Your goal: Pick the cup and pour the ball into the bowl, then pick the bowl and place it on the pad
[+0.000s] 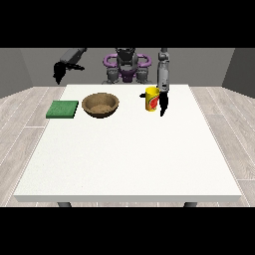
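Observation:
A yellow cup (152,99) with a red mark stands upright on the white table (129,149), right of centre at the back. The ball inside it does not show. The hand at the view's right (163,101) hangs just beside the cup's right side, fingers pointing down and straight; whether it touches the cup is unclear. A brown bowl (100,104) sits left of the cup. A green pad (63,109) lies flat near the table's left edge. The hand at the view's left (59,72) is raised above and behind the table's back left corner, fingers drooping, holding nothing.
The robot's torso (125,67) stands behind the table's back edge. Grey floor surrounds the table on all sides.

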Action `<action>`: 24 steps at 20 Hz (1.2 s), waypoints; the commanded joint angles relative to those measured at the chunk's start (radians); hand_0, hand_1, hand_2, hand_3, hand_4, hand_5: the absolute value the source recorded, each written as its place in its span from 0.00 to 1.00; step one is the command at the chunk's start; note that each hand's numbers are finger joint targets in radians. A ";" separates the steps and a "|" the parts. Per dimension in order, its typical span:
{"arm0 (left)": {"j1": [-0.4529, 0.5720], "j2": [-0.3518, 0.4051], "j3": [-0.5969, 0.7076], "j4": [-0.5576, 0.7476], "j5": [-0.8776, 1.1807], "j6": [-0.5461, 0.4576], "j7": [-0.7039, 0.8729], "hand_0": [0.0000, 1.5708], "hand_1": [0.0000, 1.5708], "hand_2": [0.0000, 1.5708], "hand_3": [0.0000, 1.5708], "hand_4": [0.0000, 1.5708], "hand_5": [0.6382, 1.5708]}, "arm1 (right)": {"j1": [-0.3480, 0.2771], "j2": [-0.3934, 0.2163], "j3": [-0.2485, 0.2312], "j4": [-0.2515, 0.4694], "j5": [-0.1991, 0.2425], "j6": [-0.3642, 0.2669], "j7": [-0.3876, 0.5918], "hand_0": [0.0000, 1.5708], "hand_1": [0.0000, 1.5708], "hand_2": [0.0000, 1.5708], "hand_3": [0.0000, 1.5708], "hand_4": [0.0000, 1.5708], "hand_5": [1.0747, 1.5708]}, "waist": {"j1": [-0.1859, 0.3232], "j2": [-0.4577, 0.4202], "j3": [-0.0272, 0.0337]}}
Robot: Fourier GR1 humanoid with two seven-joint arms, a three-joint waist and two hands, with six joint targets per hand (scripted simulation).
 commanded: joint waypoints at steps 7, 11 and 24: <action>0.062 -0.024 -0.039 0.024 -0.129 0.242 -0.088 0.84 0.84 1.00 1.00 0.94 0.66 | -0.049 -0.092 -0.084 -0.007 -0.087 0.049 0.059 0.00 0.00 0.00 0.00 0.00 1.00 | -0.048 0.034 -0.0106; 0.063 0.001 -0.143 -0.030 -0.219 0.242 0.134 0.84 0.84 1.00 1.00 0.95 0.69 | 0.020 -0.097 -0.094 0.151 -0.062 0.069 0.058 0.00 0.00 0.00 0.00 0.00 1.00 | 0.028 -0.165 -0.0086; -0.235 0.283 -0.309 -0.037 -0.587 0.344 0.671 0.95 0.95 1.00 1.00 1.00 0.68 | -0.013 -0.068 -0.085 0.282 -0.023 0.047 0.009 0.00 0.00 0.00 0.00 0.00 1.00 | 0.053 -0.219 -0.0084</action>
